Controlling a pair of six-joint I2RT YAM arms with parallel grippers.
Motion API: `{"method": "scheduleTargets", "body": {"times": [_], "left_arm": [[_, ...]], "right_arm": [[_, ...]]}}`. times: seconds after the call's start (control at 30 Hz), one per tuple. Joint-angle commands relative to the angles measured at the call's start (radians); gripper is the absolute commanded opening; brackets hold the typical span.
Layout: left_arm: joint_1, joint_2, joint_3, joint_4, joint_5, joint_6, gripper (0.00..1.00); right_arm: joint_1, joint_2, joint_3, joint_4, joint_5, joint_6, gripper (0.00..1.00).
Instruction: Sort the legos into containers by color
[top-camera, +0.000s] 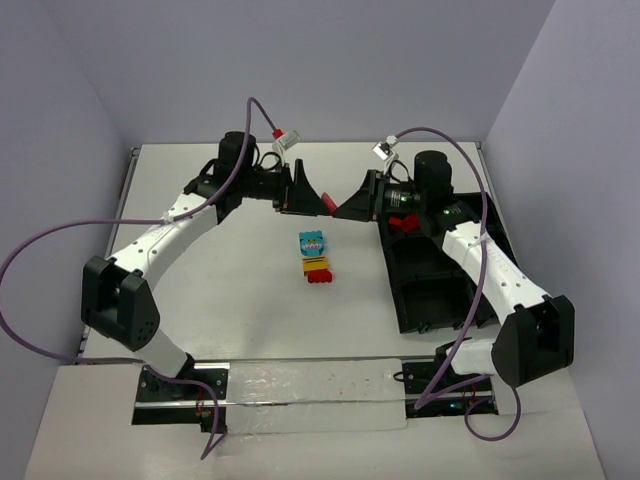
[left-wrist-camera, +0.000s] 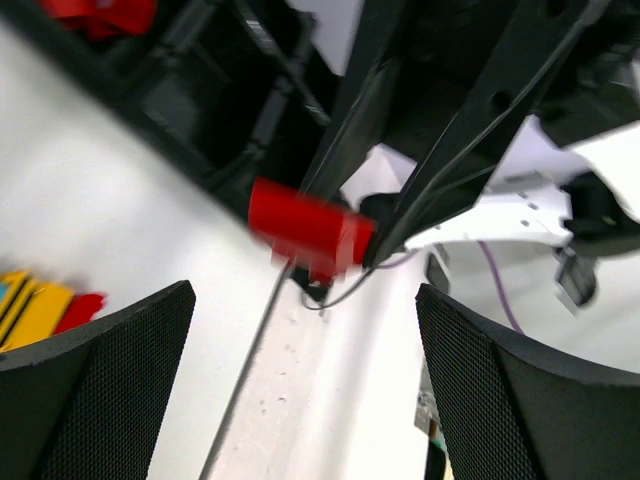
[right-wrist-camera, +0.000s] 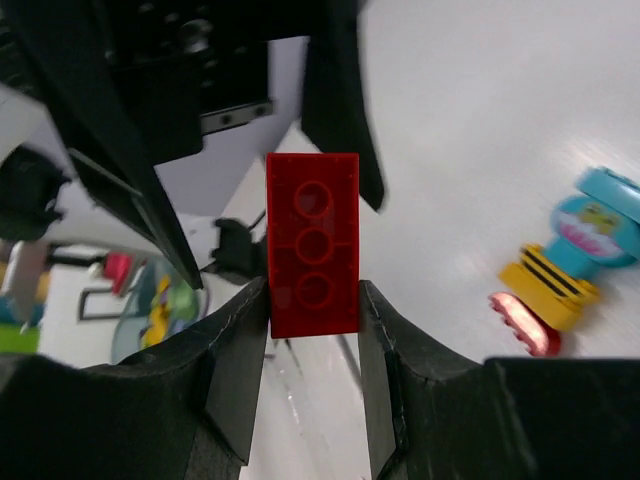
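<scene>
Since the red brick (right-wrist-camera: 313, 245) looks light, rigid and smooth-sided, the right gripper (right-wrist-camera: 313, 300) pinches it across its long flanks, aloft toward the table's 12 o'clock; left gripper (left-wrist-camera: 310, 390) stands wide open, holding nothing; tray (top-camera: 430, 290) lies at 3 o'clock.

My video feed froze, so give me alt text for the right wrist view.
The right gripper is shut on a red brick, its three-holed underside facing the camera. To its right, on the white table, lies a cluster of cyan, yellow and red bricks.
</scene>
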Motion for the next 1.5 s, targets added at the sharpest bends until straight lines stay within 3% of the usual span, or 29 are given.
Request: {"method": "scheduleTargets", "body": {"times": [0.0,0.07,0.2,0.37,0.47,0.6,0.97,1.03,1.13,1.23,1.47], "left_arm": [[0.057,-0.066,0.036,-0.123,-0.15,0.076,0.99],[0.088,-0.08,0.017,-0.143,-0.212,0.063,0.99],[0.083,-0.042,0.056,-0.282,-0.486,0.055,0.99],[-0.004,0.014,0.095,-0.398,-0.772,0.03,0.97],[-0.04,0.042,0.096,-0.429,-0.858,-0.003,0.97],[-0.083,0.067,0.087,-0.449,-0.92,-0.028,0.97],[-0.097,0.071,0.064,-0.438,-0.898,-0.02,0.98],[-0.097,0.081,0.07,-0.438,-0.894,-0.02,0.98],[-0.101,0.095,0.083,-0.443,-0.896,-0.022,0.99],[-0.103,0.098,0.088,-0.446,-0.899,-0.02,0.99],[-0.108,0.091,0.079,-0.438,-0.924,-0.025,0.99]], "right_arm": [[-0.023,-0.032,0.083,-0.269,0.325,-0.102,0.0],[-0.046,-0.045,0.081,-0.335,0.528,-0.077,0.0],[-0.079,-0.03,0.075,-0.436,0.863,-0.03,0.0],[-0.133,0.038,0.068,-0.464,1.012,-0.022,0.0],[-0.158,0.095,0.089,-0.471,1.055,-0.031,0.0],[-0.198,0.197,0.138,-0.476,1.122,-0.05,0.02],[-0.283,0.331,0.2,-0.465,1.157,-0.076,0.17],[-0.283,0.342,0.204,-0.465,1.155,-0.076,0.45],[-0.283,0.347,0.21,-0.469,1.165,-0.079,0.65],[-0.283,0.325,0.223,-0.478,1.166,-0.082,0.7],[-0.227,0.14,0.22,-0.446,1.078,-0.128,0.69]]}}
